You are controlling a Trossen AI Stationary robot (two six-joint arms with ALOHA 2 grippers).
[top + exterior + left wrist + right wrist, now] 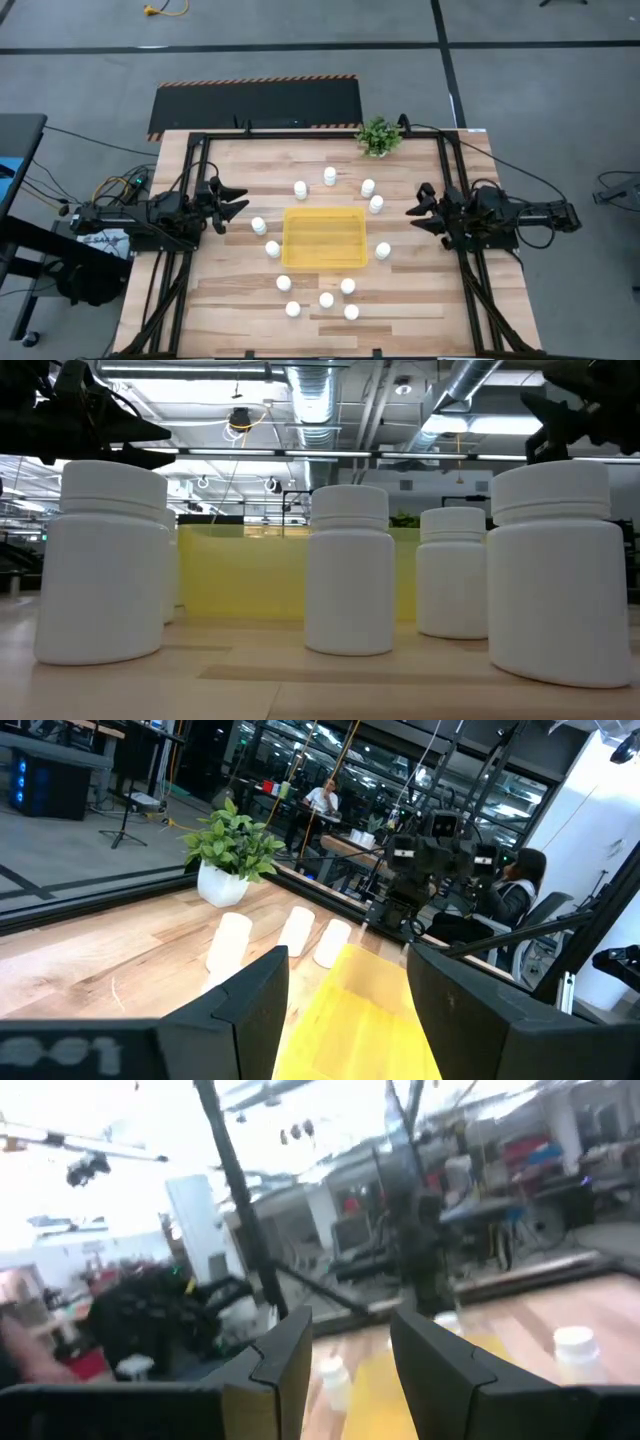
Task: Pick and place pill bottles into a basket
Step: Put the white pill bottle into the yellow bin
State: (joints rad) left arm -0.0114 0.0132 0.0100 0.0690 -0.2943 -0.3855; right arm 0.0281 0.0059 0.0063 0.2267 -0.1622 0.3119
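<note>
High view shows the basket (324, 239) at mid-desk, apparently empty, ringed by pill bottles (259, 226). Left claw (232, 201) hangs partly open; right claw (420, 211) looks narrowed, holding nothing (both off to the sides). Clustered bottles could topple if a descending claw clips one.

no readable text, pill bottles (348, 570) seemingly unlabelled, yellow basket (324, 239) unmarked

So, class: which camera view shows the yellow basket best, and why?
The high view: the whole basket shows from above, its floor bare and bottles around it. The low view shows only its side wall behind bottles; the left wrist view a strip of it; the right wrist view a yellow blur.
</note>
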